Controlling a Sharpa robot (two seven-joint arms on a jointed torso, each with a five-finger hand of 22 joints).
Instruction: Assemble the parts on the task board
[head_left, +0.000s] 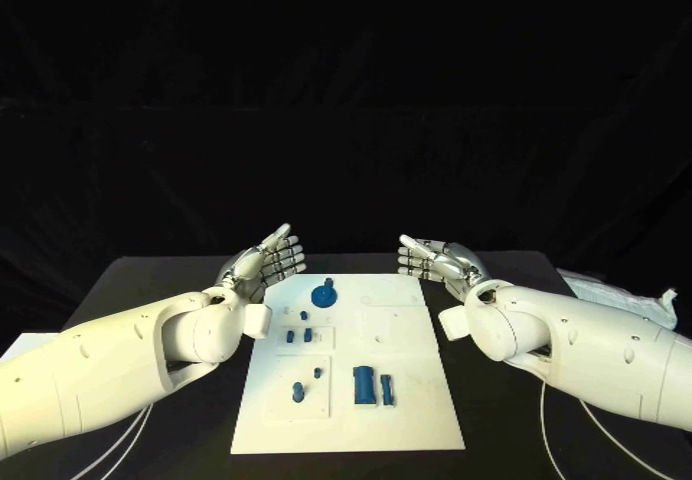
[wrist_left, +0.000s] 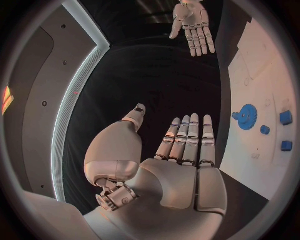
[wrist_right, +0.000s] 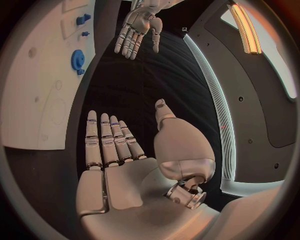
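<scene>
Task board (head_left: 411, 400) lies mid-counter bearing small blue parts (head_left: 369, 385) and a gear (head_left: 325, 294), both hands (head_left: 268, 262) (head_left: 437, 258) raised beside its far end, fingers spread and empty; a careless reach could knock the parts.

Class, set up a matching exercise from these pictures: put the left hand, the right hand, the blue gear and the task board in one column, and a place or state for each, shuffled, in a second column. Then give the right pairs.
Column 1
1. left hand
2. right hand
3. blue gear
4. task board

Column 2
A. white, flat in the middle of the table
B. open, beyond the board's far right corner
C. lies on the board near its far end
D. open, beyond the board's far left corner

Pairs: 1-D, 2-B, 3-C, 4-A
</scene>
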